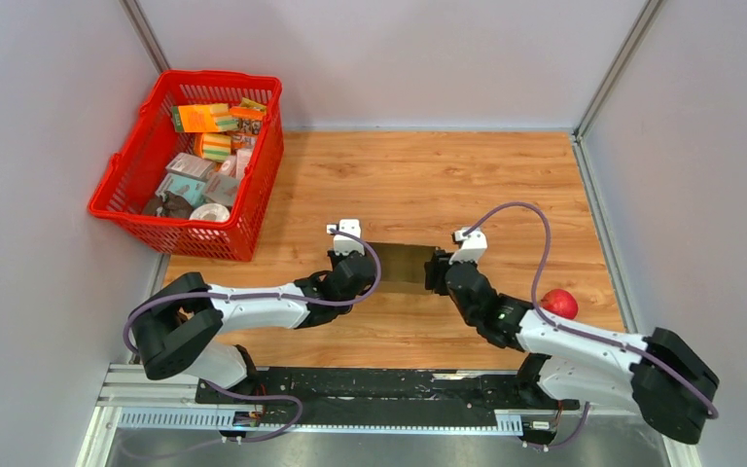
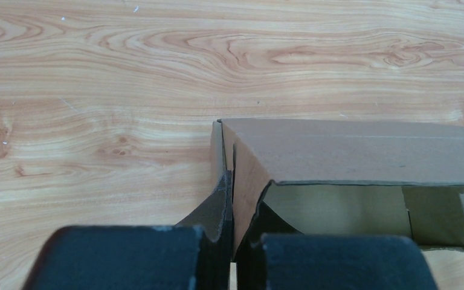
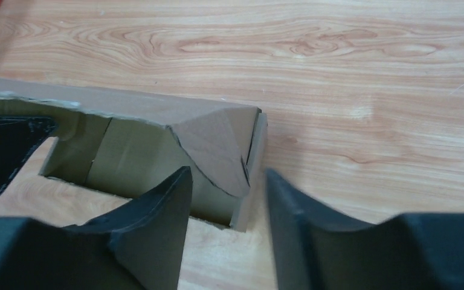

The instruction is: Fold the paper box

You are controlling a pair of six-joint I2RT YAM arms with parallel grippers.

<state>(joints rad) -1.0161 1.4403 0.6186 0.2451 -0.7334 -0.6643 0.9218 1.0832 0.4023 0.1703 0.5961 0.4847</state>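
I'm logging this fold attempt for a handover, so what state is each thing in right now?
Brown cardboard paper box: half-formed, end flaps bent inward.
Left claw: shut on the box's left end wall.
Right claw: open, astride the box's right end wall.
Red plastic basket: upright, holding small packages.
Red ball: resting on the wooden table, untouched.

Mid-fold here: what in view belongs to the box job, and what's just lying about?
In the job: paper box, left gripper clamped on one end, right gripper straddling the other.
Lying about: red basket of mixed items, red ball.
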